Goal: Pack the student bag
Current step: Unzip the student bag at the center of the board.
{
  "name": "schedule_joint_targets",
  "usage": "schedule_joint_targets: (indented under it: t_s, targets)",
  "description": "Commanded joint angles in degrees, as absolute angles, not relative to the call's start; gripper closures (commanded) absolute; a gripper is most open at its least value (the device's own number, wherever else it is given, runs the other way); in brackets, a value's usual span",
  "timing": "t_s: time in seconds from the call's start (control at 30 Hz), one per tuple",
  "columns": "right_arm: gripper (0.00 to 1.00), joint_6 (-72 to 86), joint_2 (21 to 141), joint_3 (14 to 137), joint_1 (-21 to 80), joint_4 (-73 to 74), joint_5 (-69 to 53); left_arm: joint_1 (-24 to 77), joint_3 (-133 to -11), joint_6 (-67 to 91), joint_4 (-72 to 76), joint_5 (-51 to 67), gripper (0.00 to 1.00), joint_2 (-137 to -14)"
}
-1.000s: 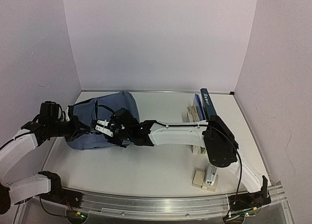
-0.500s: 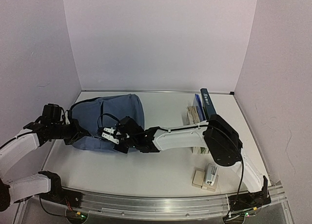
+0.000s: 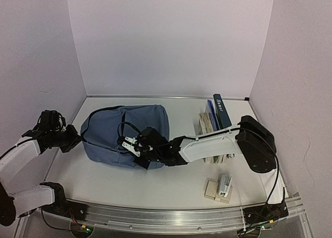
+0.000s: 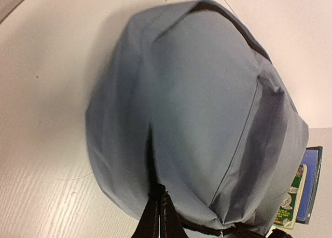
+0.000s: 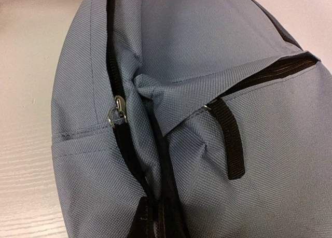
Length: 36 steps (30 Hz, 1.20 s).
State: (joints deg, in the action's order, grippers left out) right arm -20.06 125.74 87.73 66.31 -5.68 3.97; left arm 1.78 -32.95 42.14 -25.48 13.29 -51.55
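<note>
The student bag (image 3: 136, 128), a big slate-blue fabric backpack, lies on its side at the left middle of the table. My left gripper (image 3: 77, 136) is shut on a fold of fabric at the bag's left end; the left wrist view shows its closed tips (image 4: 158, 209) pinching the bag (image 4: 207, 103). My right gripper (image 3: 135, 146) is shut on the bag's front. In the right wrist view its tips (image 5: 155, 220) pinch the black strap of a metal zip pull (image 5: 117, 111) on a dark zipper.
A row of upright books (image 3: 215, 119), one dark blue, stands at the right side of the table. A stapler (image 3: 223, 185) lies on small beige blocks near the front right. Walls close in the left, back and right.
The bag has shifted to the right and spread out wider. My right gripper moved right and nearer with it. My left gripper kept its hold at the bag's left end.
</note>
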Motion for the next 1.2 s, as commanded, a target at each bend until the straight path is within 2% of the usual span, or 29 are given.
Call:
schedule_joint_targets:
  t_s: [0.0,0.23,0.33,0.4,0.53,0.63,0.8,0.93,1.17]
  targets:
    - [1.0,-16.1,120.1,84.0,66.9,-4.5,5.5,-1.8,-33.6,42.7,-21.4,11.3,1.0,-50.2]
    - [0.98,-14.3,115.3,84.4,68.7,-4.4,3.7,-1.9,-33.0,33.6,-12.3,30.1,1.0,-48.7]
    - [0.69,-13.8,114.6,87.0,69.7,-4.4,2.5,-1.8,-32.9,31.3,-14.0,34.9,1.0,-47.5]
    - [0.55,-13.5,115.1,89.3,70.2,-4.4,1.5,-1.9,-31.9,32.2,-13.6,36.1,1.0,-46.4]
    - [0.33,-12.6,118.9,95.3,70.7,-5.4,-1.8,-1.8,-30.0,35.4,-12.7,37.0,1.0,-44.7]
    - [0.25,-12.5,124.1,101.1,70.8,-5.8,-3.3,-1.8,-29.3,37.3,-12.3,38.1,1.0,-44.1]
    - [0.19,-13.3,132.2,110.1,70.8,-5.8,-3.2,-1.8,-29.5,38.9,-14.9,39.5,1.0,-43.1]
    - [0.18,-13.5,137.6,116.5,70.8,-5.7,-3.4,-1.7,-30.0,38.1,-18.3,39.9,1.0,-41.7]
    - [0.29,-11.4,145.8,125.3,70.8,-5.3,-3.6,-1.6,-29.1,39.9,-19.8,39.7,1.0,-41.5]
